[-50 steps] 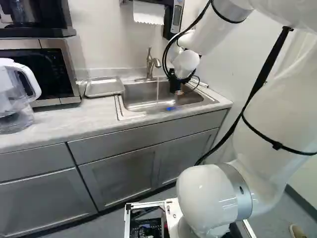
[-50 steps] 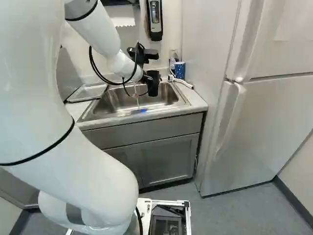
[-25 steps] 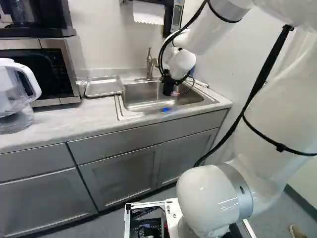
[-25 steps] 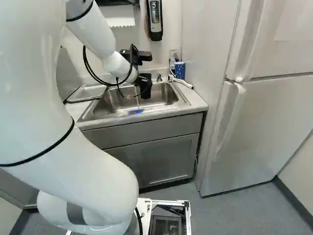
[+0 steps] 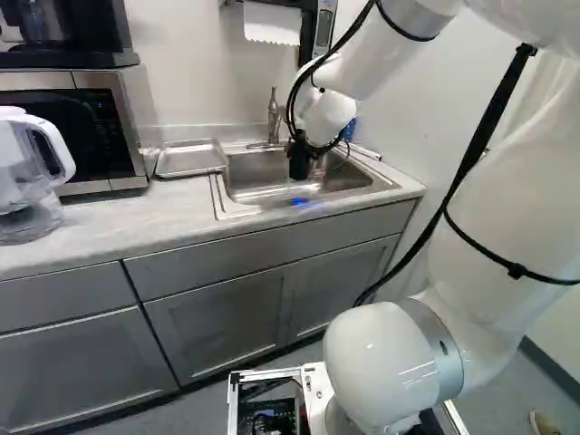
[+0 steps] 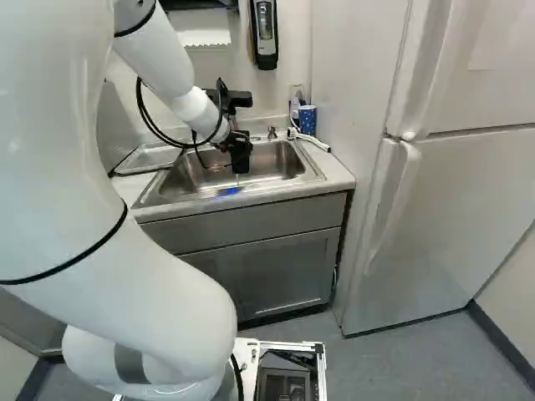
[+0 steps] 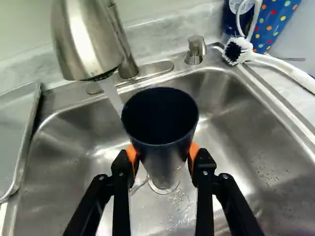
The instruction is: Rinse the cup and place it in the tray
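Gripping dark cup [image 7: 160, 118] from both sides, our pincer [image 5: 308, 158] holds it over sink [image 7: 261, 157], mouth up: plain, black inside, shiny lower wall. Water from tap [image 7: 86, 39] runs by its rim. Sink bottom wet, beaded with drops. Metal tray [image 5: 190, 159] beside sink. Brush [image 7: 238, 50] near spotted blue container [image 7: 275, 22].

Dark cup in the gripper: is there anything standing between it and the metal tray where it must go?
Yes. The faucet head and its running water are beside the dark cup, on the side toward the tray. The sink's rim also lies between. Steering around the faucet looks wise.
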